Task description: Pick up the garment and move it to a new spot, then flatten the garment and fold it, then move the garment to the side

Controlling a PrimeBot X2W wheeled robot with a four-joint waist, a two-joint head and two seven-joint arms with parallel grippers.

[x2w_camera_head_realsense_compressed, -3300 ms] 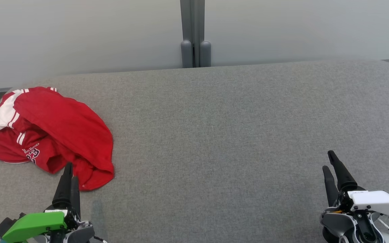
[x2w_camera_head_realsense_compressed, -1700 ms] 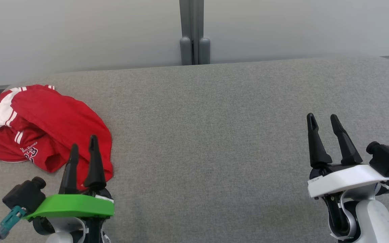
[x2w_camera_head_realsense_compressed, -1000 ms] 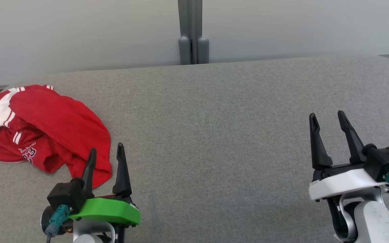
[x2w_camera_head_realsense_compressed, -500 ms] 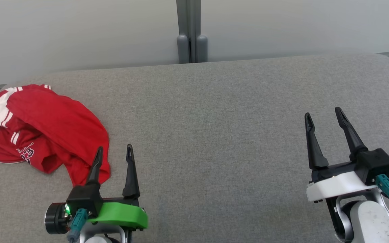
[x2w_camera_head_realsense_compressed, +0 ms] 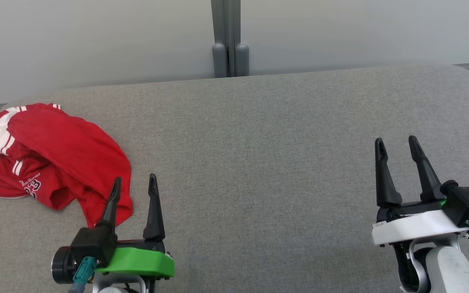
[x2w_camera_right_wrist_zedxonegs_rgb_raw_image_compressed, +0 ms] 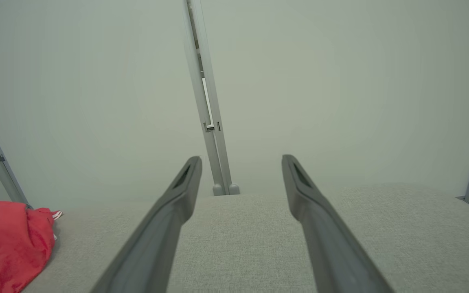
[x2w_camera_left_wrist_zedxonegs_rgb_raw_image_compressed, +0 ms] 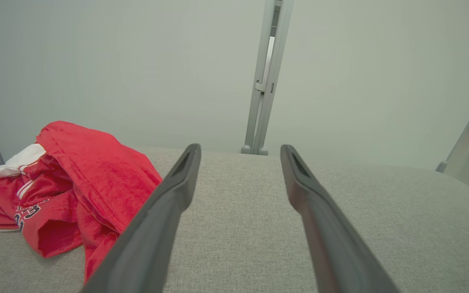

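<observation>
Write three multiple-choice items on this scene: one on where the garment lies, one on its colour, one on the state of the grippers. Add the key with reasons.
1. Where does the garment lie on the grey padded surface?
A. At the robot's left end
B. In the middle
C. At the robot's right end

2. What is the garment's main colour?
A. Blue
B. Red, with white trim
C. Black

3. How do the left gripper and the right gripper stand?
A. Both shut on cloth
B. Left shut, right open
C. Both open, holding nothing

Key:
1 A: it is bunched at the left edge in the head view.
2 B: red cloth with white stripes.
3 C: each wrist view shows parted fingers with only grey surface between them.
</observation>
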